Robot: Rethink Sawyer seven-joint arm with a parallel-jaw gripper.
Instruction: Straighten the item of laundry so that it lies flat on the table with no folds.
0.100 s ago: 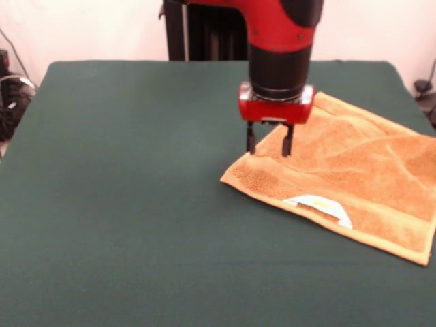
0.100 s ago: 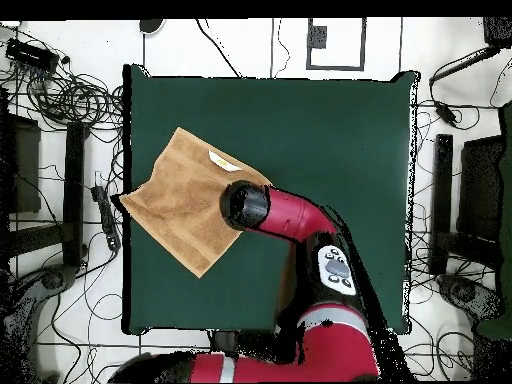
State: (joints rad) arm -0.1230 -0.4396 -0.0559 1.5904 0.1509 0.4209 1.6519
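Your gripper (image 1: 269, 146) hangs over the towel's (image 1: 354, 184) corner nearest the table's middle, its two fingers (image 1: 251, 139) fully open and holding nothing, tips just above or perhaps touching the terry. The towel lies near one side edge of the table (image 1: 122, 204), slightly overhanging it in the overhead view, label (image 1: 319, 204) up, with shallow creases across its middle. Come straight down, pinch only the top layer, then draw outward low and slowly. No containers are present.
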